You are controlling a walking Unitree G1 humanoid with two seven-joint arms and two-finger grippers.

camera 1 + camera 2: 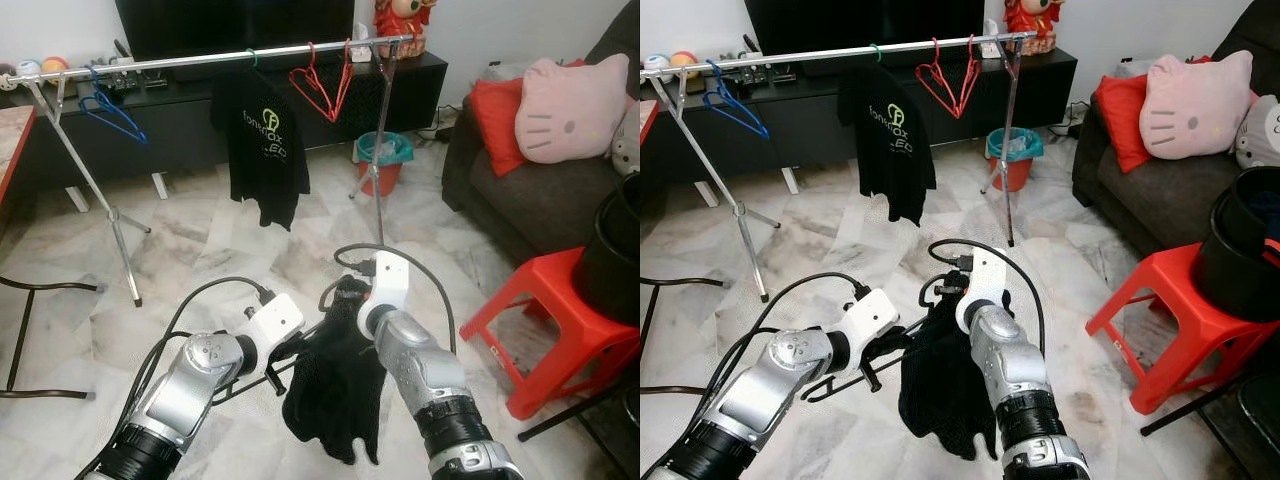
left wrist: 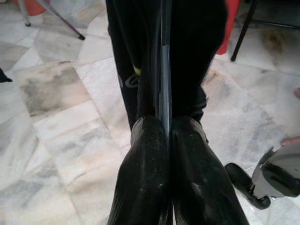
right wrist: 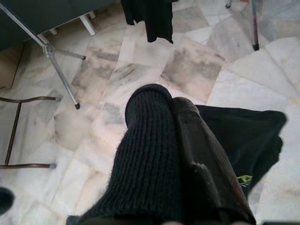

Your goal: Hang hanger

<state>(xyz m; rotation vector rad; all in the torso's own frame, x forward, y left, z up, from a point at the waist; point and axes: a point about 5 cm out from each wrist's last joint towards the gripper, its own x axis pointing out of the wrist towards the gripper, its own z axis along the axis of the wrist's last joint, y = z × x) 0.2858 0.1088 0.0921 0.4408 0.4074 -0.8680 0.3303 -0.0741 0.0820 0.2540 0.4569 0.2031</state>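
While the left gripper (image 2: 164,140) pinches shut on the thin dark hanger (image 2: 164,93), the right gripper (image 3: 180,140) is closed on the limp black garment (image 1: 335,395), low between both arms. Light but floppy, it is best carried by the stiff hanger toward the silver rail (image 1: 200,62).

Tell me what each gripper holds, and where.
Left gripper: shut on the thin black hanger, on its bar. Right gripper: shut on the dark knitted garment, near its top.
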